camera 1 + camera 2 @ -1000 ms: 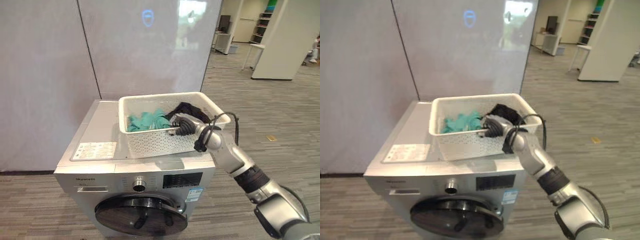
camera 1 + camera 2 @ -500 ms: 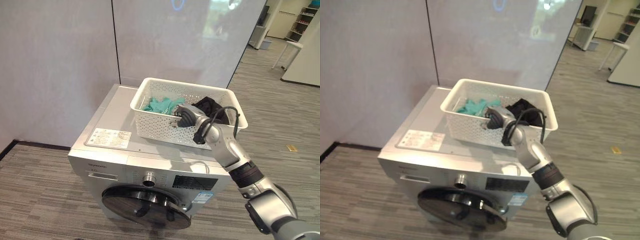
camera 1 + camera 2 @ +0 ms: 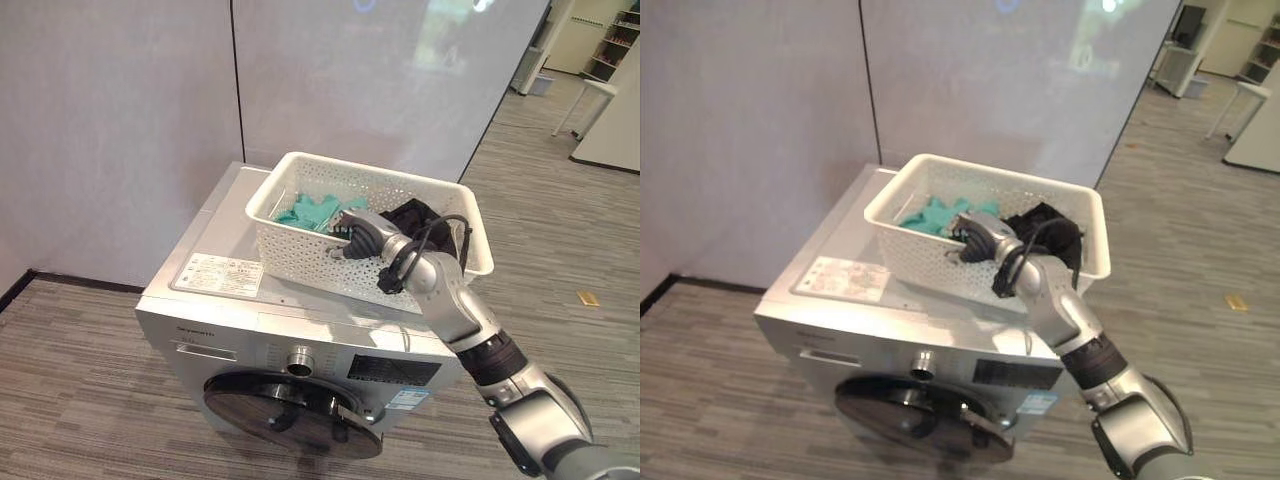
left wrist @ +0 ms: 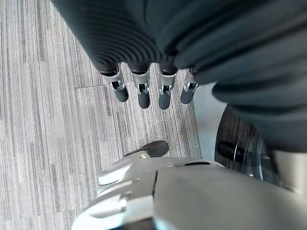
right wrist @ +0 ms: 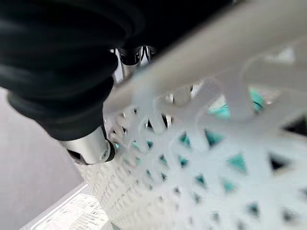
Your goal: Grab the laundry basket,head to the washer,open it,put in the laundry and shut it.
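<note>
basket: my white laundry basket [image 3: 300,250] is sitting on top of the washer [image 3: 215,300], sort of skewed, toward the back-right part of the lid.

laundry: teal clothes [image 3: 318,211] at about 9 o'clock inside the basket, dark clothes [image 3: 418,218] at about 3 o'clock, both still in there.

right hand: my right hand [image 3: 362,237] is hooked over the basket's near rim, fingers curled down inside and thumb on the perforated outer wall, so I'm clamped on that rim. My wrist view shows the mesh wall right up against it.

left hand: my left hand [image 4: 144,91] hangs low over the grey floor [image 4: 43,120], fingers straight and relaxed, holding nothing.

washer door: the round door [image 3: 290,412] on the front is ajar, at 6 o'clock from the basket.
</note>
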Available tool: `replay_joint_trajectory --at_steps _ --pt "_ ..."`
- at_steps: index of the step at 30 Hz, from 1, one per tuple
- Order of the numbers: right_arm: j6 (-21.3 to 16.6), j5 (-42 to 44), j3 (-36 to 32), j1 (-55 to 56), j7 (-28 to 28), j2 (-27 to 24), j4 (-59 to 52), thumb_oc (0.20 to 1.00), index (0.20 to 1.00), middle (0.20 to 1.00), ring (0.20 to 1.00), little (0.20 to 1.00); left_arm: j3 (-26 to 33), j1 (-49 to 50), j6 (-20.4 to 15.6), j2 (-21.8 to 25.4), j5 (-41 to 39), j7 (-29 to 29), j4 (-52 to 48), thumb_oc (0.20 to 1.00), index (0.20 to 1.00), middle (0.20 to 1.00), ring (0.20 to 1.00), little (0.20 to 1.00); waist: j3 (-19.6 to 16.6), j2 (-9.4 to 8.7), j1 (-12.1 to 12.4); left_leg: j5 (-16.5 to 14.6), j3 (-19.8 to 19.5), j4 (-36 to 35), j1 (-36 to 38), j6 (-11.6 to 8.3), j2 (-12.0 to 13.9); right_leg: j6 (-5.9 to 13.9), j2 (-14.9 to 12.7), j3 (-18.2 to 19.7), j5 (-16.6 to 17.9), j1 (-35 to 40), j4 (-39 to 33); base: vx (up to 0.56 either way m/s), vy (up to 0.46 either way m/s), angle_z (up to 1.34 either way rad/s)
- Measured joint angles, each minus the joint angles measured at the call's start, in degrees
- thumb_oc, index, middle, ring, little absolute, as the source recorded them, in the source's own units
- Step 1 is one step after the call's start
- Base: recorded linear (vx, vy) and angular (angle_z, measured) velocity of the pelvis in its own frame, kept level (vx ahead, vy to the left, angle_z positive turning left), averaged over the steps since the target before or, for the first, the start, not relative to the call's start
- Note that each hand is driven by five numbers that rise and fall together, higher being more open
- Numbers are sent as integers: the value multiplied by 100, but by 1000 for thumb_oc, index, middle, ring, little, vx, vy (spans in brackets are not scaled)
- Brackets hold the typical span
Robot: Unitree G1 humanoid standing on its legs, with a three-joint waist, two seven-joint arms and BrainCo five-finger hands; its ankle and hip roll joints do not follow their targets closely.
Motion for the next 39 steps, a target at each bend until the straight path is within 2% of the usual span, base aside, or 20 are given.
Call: replay_joint_trajectory --at_steps 2,9,10,11,15,18,21,27,28,30,31,36,37,39 --pt "-148 302 0 27 83 -67 -250 200 200 200 200 200 31 35 -6 2 0 3 -2 1000 1000 1000 1000 1000 -1 -1 -84 0 4 1 7 2 -10 -1 -5 3 1 17 2 0 0 0" --pt "-390 775 41 66 151 -220 -360 200 200 200 200 200 261 1 -62 31 8 6 234 1000 1000 1000 1000 1000 -29 -41 -101 -1 2 1 8 1 -8 -1 -8 0 0 19 3 0 0 0" --pt "-463 790 47 83 159 -267 -367 567 567 567 567 567 264 -13 -63 37 13 5 253 1000 1000 1000 1000 1000 -34 -47 -105 0 1 1 8 1 -1 -1 -8 -1 0 23 3 0 0 0" --pt "-487 916 46 84 166 -327 -420 1000 1000 1000 1000 1000 263 -26 -60 35 19 6 262 1000 1000 1000 1000 1000 -38 -50 -107 -1 -1 0 9 2 -1 -1 -10 -3 0 23 3 0 0 0" --pt "-655 1025 -126 80 59 -488 -963 1000 1000 1000 1000 1000 261 -18 -61 17 56 27 261 1000 1000 1000 1000 1000 -104 -58 -131 -2 0 0 12 3 -1 -1 -18 -3 0 13 3 0 0 0" --pt "-922 1034 -395 78 -239 -568 -1412 1000 1000 1000 1000 1000 262 99 -120 17 59 150 229 1000 1000 1000 1000 1000 -224 -24 -168 -8 7 0 13 12 -7 0 -28 1 0 10 7 0 0 0" --pt "-1011 1031 -592 80 -449 -777 -1546 1000 1000 1000 1000 1000 259 145 -138 12 120 206 221 1000 1000 1000 1000 1000 -294 2 -215 -10 30 -1 9 14 -4 1 -34 28 -3 -15 27 1 -2 -3" --pt "-1127 1019 -1474 130 -1023 -1140 -1980 1000 1000 1000 1000 1000 259 199 -213 10 227 254 218 1000 1000 1000 1000 1000 -325 39 -259 -15 85 -18 5 17 3 12 -39 101 -10 -68 72 7 1 -6" --pt "-1319 1020 -2116 509 -1536 -1421 -2367 1000 1000 1000 1000 1000 261 220 -272 -8 277 374 214 1000 1000 1000 1000 1000 -343 85 -301 -22 89 -21 -7 28 -5 18 -51 109 -15 -93 90 0 0 0" --pt "-1451 1012 -2773 918 -1808 -1625 -2527 1000 1000 1000 1000 1000 264 265 -292 -7 290 392 205 1000 1000 1000 1000 1000 -337 131 -385 -21 79 -2 -20 29 -14 21 -59 102 -17 -105 94 10 6 7" --pt "-1609 996 -4096 1928 -2216 -1798 -2726 1000 1000 1000 1000 1000 266 267 -372 -12 296 455 113 1000 1000 1000 1000 1000 -345 115 -289 -21 27 -2 -85 33 -40 24 -77 46 -30 -140 90 18 4 13" --pt "-1529 915 -6131 3400 -3248 -1763 -2294 1000 1000 1000 1000 1000 445 492 -509 -140 410 605 111 1000 1000 1000 1000 1000 -299 320 -569 -41 -12 -3 -111 64 -119 93 -134 0 -74 -135 64 17 -14 6" --pt "-1474 827 -6537 3775 -3560 -1733 -2222 1000 1000 1000 1000 1000 449 557 -518 -187 455 620 118 1000 1000 1000 1000 1000 -279 493 -733 -47 -11 -2 -110 71 -133 94 -131 5 -72 -137 51 25 -33 8" --pt "-1577 726 -7248 4809 -3867 -1662 -1790 1000 1000 1000 1000 1000 497 546 -599 -177 462 649 101 1000 1000 1000 1000 1000 -272 540 -700 -54 -55 -2 -134 76 -138 117 -146 -45 -91 -146 51 37 -26 10"
